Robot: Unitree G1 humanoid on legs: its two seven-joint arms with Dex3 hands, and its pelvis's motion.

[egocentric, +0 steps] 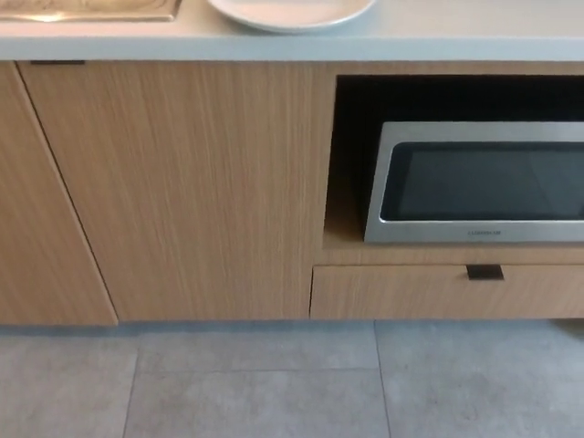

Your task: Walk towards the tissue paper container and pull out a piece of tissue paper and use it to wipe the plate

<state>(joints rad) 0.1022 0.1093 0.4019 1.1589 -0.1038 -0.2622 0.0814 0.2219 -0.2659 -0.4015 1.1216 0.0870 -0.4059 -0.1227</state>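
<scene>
- far left, top edge: a corner of what looks like a brushed metal sink or tray [87,9] set into the pale grey countertop [456,41]. only a sliver shows, so hard to say which it is.
- just right of that, also cut off by the top edge: the round white plate [292,13], sitting flat on the countertop. that's the thing to be wiped. looks like ceramic, so probably stiff, a bit heavy, slick and chippable. the robot would likely want to press down gently rather than shove it sideways.
- below, left to middle: light wood-grain cabinet doors [182,192], closed.
- right side: a silver-framed microwave with a dark glass door [479,182] tucked in an open niche, with a wood drawer with a small dark pull [484,272] under it.
- bottom: grey tiled floor [255,383].
- tissue paper container: nowhere in view, so no telling where it is. tissue should be light, soft and easy to tear, so a pinch on the exposed top sheet and a straight pull seems the way.
- robot's hands: neither left nor right shows in the head view, so open or closed can't be told.
- stage, as a guess: walking-up phase, nothing grabbed yet.
</scene>
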